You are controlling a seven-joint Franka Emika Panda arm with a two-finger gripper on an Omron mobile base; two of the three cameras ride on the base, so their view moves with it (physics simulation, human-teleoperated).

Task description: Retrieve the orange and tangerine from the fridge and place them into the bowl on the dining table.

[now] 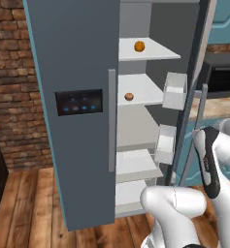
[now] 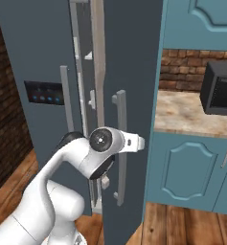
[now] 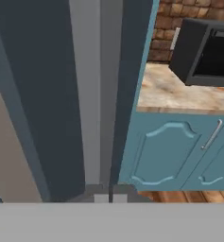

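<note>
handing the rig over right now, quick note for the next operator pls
Gripper: shut, holding nothing I can see, up against the long handle of the fridge's right door.
Right door is swung open, left door closed.
Orange sits on the top visible shelf; tangerine on the shelf below it.
Done: fridge opened. Neither fruit picked yet.
Left: grab both fruits and carry them to the bowl on the dining table.

Open fridge point(image 1: 77, 106) door point(image 2: 129, 95) edge leaves the shelves point(image 1: 140, 89) in view from the left.
</note>
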